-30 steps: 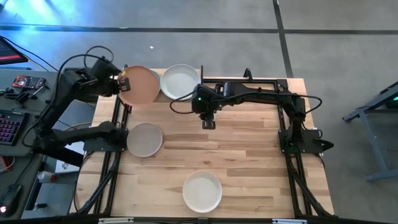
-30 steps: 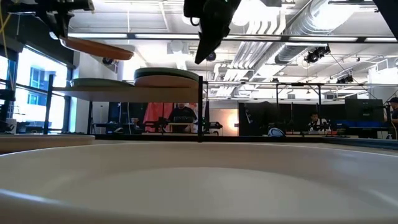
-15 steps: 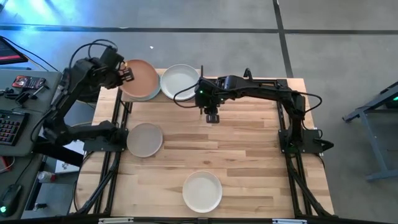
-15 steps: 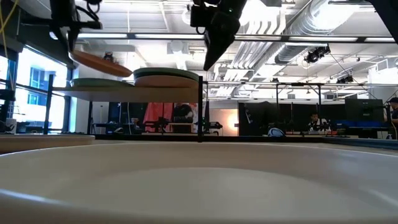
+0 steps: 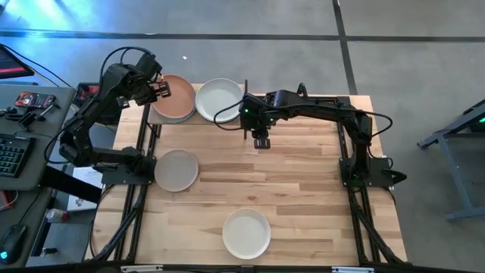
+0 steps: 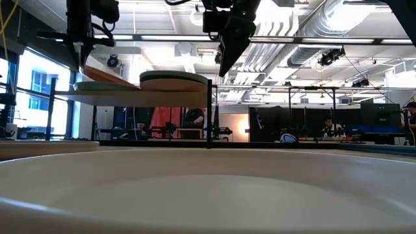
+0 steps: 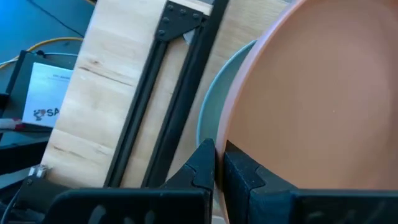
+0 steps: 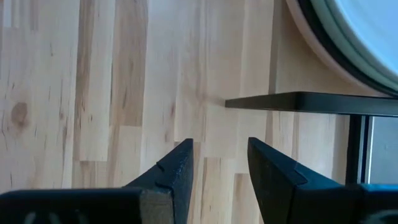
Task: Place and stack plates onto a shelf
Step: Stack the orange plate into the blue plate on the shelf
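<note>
Butcher-block tabletop (image 5: pixel 303 189) fills the frame from above, the small shelf (image 5: pixel 247 92) standing at its far edge between two dark arms. At left, the left gripper (image 5: pixel 157 91) pinches the outer rim of a terracotta plate (image 5: pixel 174 106), its fingers (image 7: pixel 208 168) closed tight on the rim's edge in the left wrist view. That plate stretches away from the fingertips over the left-hand stack, tilted in the low view, its far side touching or nearly touching the stack while the gripped side rides higher. A pale blue-green plate (image 7: pixel 214 109) shows just beneath it.

Just beside it, the right-hand stack carries a pale plate (image 5: pixel 219 99) on top, with darker rims beneath visible in the right wrist view.

Farther right, the right gripper (image 5: pixel 261 141) hangs over bare wood just in front of the shelf, its fingers (image 8: pixel 177 177) spread and holding nothing; the shelf's edge lies just ahead of the fingertips.

Two plates wait on the tabletop: a grey-beige plate (image 5: pixel 176 170) well in front of the left gripper, and a cream plate (image 5: pixel 246 232) at the near edge.

By this evidence the job is well past halfway: two stacks stand, one plate is being set down, two remain to be fetched. How many plates each stack holds cannot be counted.
</note>
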Motion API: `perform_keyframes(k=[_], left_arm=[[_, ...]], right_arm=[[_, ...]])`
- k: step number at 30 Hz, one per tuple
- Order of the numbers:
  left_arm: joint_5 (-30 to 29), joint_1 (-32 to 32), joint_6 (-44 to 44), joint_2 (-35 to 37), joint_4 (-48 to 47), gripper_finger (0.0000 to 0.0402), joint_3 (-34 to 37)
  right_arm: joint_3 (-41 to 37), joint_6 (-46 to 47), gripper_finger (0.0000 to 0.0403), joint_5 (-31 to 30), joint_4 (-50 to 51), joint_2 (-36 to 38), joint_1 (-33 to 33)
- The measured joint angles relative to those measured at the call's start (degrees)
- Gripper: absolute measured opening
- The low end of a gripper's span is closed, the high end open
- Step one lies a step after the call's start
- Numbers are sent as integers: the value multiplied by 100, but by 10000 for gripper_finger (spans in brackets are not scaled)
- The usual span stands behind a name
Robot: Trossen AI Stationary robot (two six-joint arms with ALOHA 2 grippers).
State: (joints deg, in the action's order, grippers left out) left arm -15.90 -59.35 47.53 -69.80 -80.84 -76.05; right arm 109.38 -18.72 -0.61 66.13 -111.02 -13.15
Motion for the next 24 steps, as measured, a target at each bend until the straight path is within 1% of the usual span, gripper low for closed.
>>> perform_keyframes(k=[5,14,19,24], left_arm=[[21,-1,-264,-114,139,5,0],[24,0,-267,-171,125,7,0],[38,0,-308,-173,111,26,0],[182,0,-468,-173,112,52,39]], right_arm=[[0,0,129,-1,97,0,0],[0,0,129,-1,109,0,0],[0,0,129,-3,111,0,0],[0,0,129,-4,115,0,0]])
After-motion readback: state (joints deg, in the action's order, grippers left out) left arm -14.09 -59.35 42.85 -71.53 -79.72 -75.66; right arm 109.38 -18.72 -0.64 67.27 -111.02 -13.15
